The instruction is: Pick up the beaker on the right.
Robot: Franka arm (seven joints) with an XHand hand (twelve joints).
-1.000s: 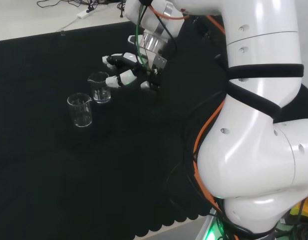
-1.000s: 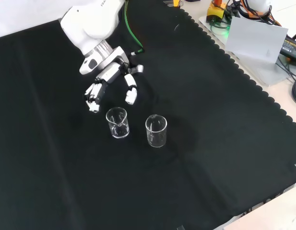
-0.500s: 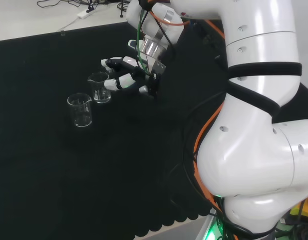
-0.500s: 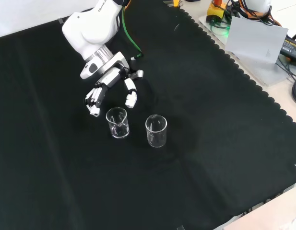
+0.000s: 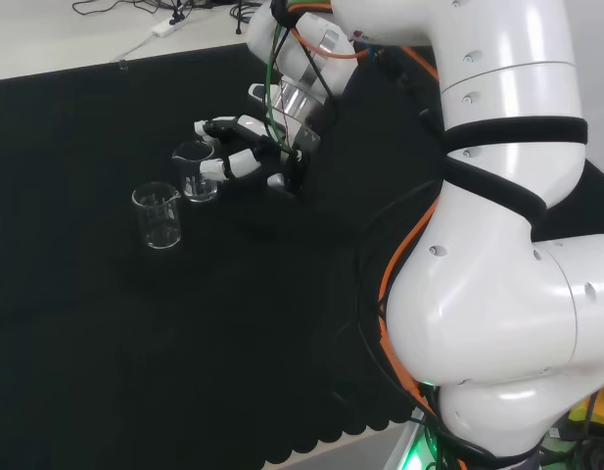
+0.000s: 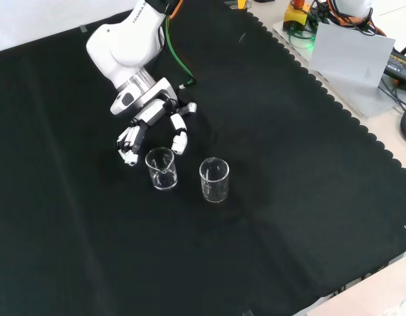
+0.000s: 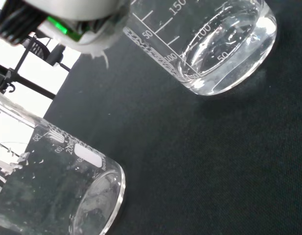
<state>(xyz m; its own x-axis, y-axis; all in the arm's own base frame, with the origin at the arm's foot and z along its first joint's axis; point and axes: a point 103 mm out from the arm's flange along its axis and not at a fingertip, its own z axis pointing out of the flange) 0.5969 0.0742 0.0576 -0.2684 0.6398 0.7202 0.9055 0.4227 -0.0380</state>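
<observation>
**Hand spread beside the nearer of two glass beakers**

While the hand (image 6: 152, 118) hangs low over the black cloth (image 6: 288, 164), its fingers (image 6: 129, 138) stand spread and only lightly bent, closed on nothing. In the front view, the fingers reach down on one side and the thumb (image 6: 180, 138) on the other, and the small beaker (image 6: 161, 168) stands just below the gap between them, its rim close to the fingertips. Whether any fingertip touches the glass cannot be told from this view.

In the head view the same small beaker (image 5: 195, 171) stands just to the left of the hand (image 5: 245, 152), with the fingertips right at its rim and wall; contact again cannot be made out. The taller beaker (image 5: 157, 215) stands farther from the fingers, to the left and nearer the camera in that view. In the front view this taller beaker (image 6: 214, 179) is to the right of the small one, clear of the thumb and apart from its neighbour.

Seen from the wrist, both beakers stand upright on the cloth, the small beaker (image 7: 209, 44) with printed graduations and the taller beaker (image 7: 58, 191) close by, with a blurred white part of the hand (image 7: 67, 17) above them. The small beaker holds a little clear liquid; the taller one looks empty.
</observation>
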